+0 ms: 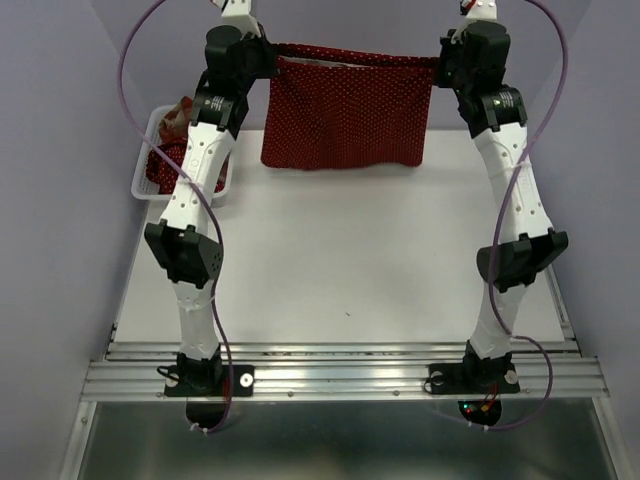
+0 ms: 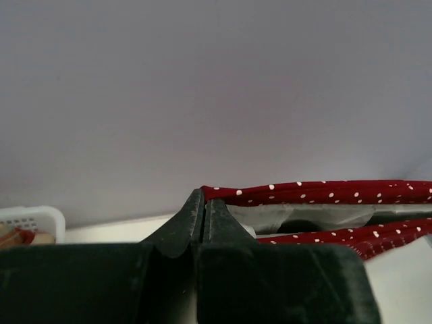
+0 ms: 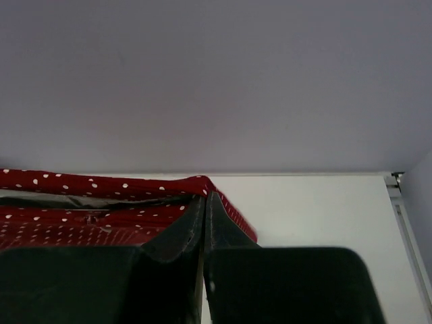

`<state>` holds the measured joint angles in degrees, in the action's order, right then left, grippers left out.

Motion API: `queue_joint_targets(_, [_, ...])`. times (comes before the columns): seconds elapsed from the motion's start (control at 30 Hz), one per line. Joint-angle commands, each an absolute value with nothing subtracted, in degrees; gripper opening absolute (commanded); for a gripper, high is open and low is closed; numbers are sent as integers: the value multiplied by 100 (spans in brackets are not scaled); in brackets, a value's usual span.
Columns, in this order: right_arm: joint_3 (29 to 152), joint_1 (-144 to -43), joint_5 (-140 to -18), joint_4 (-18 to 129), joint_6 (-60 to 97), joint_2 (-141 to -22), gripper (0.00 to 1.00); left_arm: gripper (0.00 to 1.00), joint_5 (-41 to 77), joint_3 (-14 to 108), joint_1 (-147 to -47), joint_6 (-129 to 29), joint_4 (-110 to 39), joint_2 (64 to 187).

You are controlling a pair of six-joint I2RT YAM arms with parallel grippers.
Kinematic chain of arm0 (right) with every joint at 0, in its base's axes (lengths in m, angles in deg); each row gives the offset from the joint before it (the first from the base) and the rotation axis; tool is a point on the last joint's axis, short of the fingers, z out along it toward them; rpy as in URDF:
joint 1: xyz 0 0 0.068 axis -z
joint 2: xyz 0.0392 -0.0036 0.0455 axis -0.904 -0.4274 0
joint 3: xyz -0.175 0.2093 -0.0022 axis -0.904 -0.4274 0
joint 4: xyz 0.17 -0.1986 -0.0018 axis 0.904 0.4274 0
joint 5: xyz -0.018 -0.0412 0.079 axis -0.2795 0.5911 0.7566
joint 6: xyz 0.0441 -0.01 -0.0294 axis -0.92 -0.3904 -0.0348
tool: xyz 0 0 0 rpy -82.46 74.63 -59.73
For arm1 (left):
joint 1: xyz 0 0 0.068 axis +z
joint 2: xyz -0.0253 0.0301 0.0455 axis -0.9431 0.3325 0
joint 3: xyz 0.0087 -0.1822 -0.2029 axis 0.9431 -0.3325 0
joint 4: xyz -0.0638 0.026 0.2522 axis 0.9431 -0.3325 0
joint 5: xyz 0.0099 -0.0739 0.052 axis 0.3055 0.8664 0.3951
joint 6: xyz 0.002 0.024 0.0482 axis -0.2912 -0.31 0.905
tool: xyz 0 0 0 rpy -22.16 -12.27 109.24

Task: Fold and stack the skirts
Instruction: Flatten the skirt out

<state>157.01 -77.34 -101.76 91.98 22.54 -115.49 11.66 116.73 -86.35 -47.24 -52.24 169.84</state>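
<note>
you hold the dotted skirt (image 1: 345, 115) stretched between the two arms, at the far side of the counter (image 1: 340, 270). it hangs by its waistband, spread wide and flat, with the hem downward. whether the hem touches the counter or hangs just over it, i cannot tell from the top view.

your left end effector (image 2: 204, 214) has its fingers pressed together, pinching the left corner of the waistband. in the left wrist view the dotted band comes out at the fingertips and runs to the right. the waist gapes a little there, so you see two layers with pale lining between them. your right end effector (image 3: 204, 214) is the same: its fingers are pressed together on the right corner, and the band runs away to the left.

the white basket (image 1: 141, 178) stands at the left edge of the counter, and the left arm covers a part of it. inside it the plaid skirt (image 1: 180, 112) is bunched at the far end, and the second dotted skirt (image 1: 158, 170) lies at the nearer end. both are crumpled.
</note>
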Motion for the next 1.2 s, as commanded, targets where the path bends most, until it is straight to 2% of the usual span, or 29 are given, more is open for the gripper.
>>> queue_joint_targets(0.0, [15161,-7454,-9952,7858,2484,-10420,1,0,1743,10872,-8359,-4770,-3624,15572])
queue_joint_targets(0.13, [13369,-7454,-10066,7672,2484,-9593,1,0,2042,9176,-8367,-4708,-3190,14903])
queue_joint_targets(0.27, [11374,-7454,-10128,7637,2274,-8811,1,0,2745,6997,-8394,-4952,-2427,14305])
queue_joint_targets(0.3, [10482,-7454,-10084,7584,2195,-8479,1,0,2807,6131,-8420,-5024,-2199,14200])
queue_joint_targets(0.43, [8648,-7454,-10225,7829,1370,-7783,6,0,1957,4114,-8814,-5340,-2021,13531])
queue_joint_targets(0.5, [7850,-7454,-9936,8135,1036,-7527,13,0,1379,3076,-9140,-5655,-2047,13032])
queue_joint_targets(0.57, [7583,-7454,-9496,8522,439,-7185,20,17,1156,2182,-9246,-5928,-2047,12513])
queue_joint_targets(0.6, [7503,-7454,-9382,8959,254,-7062,43,34,1050,1985,-9238,-6260,-2203,12337])
queue_joint_targets(0.63, [7285,-7454,-9067,9077,95,-6756,46,77,893,1826,-9246,-6420,-2344,12005])
queue_joint_targets(0.67, [7161,-7454,-9038,9165,7,-6588,48,93,856,1555,-9255,-6578,-2450,11845])
queue_joint_targets(0.7, [7073,-7454,-9107,9331,-99,-6421,55,99,917,1422,-9272,-6728,-2460,11669])
queue_joint_targets(0.73, [7002,-7454,-9169,9429,-169,-6271,64,99,944,1325,-9299,-6808,-2469,11520])
queue_joint_targets(0.77, [7019,-7454,-9344,9664,-153,-6052,81,99,944,1202,-9325,-6948,-2477,11231])
queue_joint_targets(0.9, [7440,-7454,-9644,9930,-73,-5822,100,99,961,1279,-9378,-6949,-2591,10798])
queue_joint_targets(1.17, [7380,-7454,-8257,9123,-161,-5873,100,99,1391,1990,-9431,-6739,-2688,11445])
